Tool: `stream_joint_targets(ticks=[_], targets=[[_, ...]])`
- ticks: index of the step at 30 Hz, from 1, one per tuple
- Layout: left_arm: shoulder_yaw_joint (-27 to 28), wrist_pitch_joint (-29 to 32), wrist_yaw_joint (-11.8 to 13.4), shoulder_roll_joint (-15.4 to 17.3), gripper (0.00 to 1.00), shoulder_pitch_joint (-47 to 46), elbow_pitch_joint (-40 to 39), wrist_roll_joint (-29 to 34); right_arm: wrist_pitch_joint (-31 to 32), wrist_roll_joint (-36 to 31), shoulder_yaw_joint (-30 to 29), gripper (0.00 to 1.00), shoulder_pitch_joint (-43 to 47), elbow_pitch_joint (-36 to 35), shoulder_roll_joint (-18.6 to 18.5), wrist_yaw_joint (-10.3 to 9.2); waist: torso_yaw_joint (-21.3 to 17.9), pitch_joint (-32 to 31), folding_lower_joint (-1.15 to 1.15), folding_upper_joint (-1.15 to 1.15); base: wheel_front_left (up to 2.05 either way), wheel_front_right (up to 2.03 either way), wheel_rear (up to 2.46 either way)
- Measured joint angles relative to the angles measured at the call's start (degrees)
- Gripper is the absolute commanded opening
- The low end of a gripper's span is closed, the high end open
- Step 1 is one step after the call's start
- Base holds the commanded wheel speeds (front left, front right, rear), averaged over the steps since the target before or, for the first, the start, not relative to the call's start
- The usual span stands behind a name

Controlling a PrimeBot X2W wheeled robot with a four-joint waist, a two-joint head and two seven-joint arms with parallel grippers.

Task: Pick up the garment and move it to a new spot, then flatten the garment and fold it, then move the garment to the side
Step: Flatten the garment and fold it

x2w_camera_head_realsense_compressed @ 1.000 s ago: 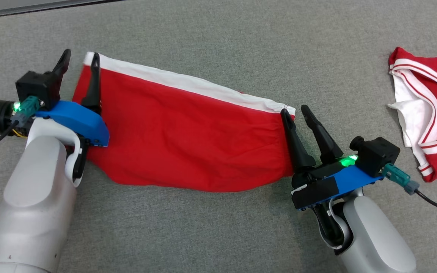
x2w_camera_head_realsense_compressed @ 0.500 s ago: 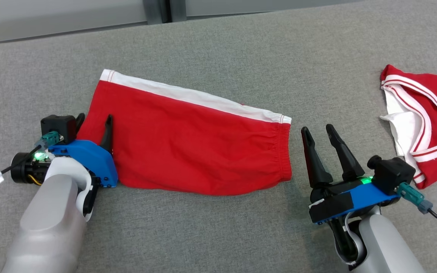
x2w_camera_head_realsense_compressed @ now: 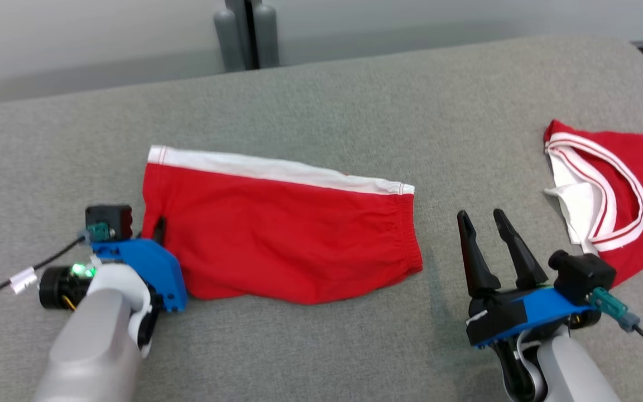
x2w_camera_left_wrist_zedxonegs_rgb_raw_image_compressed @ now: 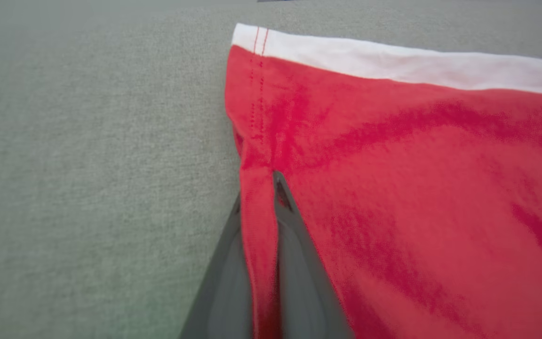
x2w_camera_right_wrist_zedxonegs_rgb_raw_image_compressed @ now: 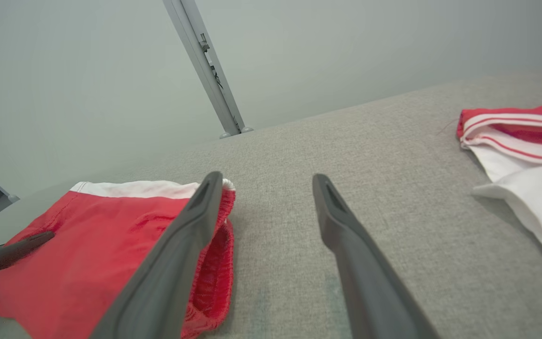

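The garment (x2w_camera_head_realsense_compressed: 282, 234) is a pair of red shorts with a white band along the far edge, lying folded and flat on the grey padded surface. My left gripper (x2w_camera_head_realsense_compressed: 157, 229) is at its left edge, shut on a pinch of the red hem. In the left wrist view the cloth (x2w_camera_left_wrist_zedxonegs_rgb_raw_image_compressed: 417, 188) runs up between the two closed fingers of that gripper (x2w_camera_left_wrist_zedxonegs_rgb_raw_image_compressed: 258, 188). My right gripper (x2w_camera_head_realsense_compressed: 480, 215) stands open a little right of the elastic waist end, touching nothing. The right wrist view shows its fingers (x2w_camera_right_wrist_zedxonegs_rgb_raw_image_compressed: 267, 178) apart over bare surface, the shorts (x2w_camera_right_wrist_zedxonegs_rgb_raw_image_compressed: 87, 254) to their left.
A second red and white garment (x2w_camera_head_realsense_compressed: 606, 190), a jersey, lies crumpled at the right (x2w_camera_right_wrist_zedxonegs_rgb_raw_image_compressed: 520, 141). A grey post (x2w_camera_head_realsense_compressed: 246, 33) rises behind the far edge of the surface (x2w_camera_head_realsense_compressed: 355, 95). Bare grey surface lies between the shorts and the jersey.
The head camera has tilted up. Both grippers left the far corners and drew back toward me. The left one has shut on the left hem; the right one stays open beside the shorts.
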Motion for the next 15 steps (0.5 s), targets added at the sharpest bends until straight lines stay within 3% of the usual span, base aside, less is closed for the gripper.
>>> stream_joint_targets(ticks=[8, 15], targets=[[1.35, -4.36, 0.77, -2.16, 0.0, 6.72, 0.1, -2.5, 0.01, -1.49, -1.51, 1.0, 4.12, 2.16, 0.0, 0.0, 3.07, -6.13, -0.01, -0.01, 0.0, 0.0, 0.0], [1.16, -5.34, 1.72, -2.99, 0.0, 10.77, -2.52, -3.14, 0.0, -1.71, -0.9, 1.0, 5.01, 3.15, 0.0, 0.0, 5.47, -7.32, -0.01, -0.01, 0.0, 0.0, 0.0]])
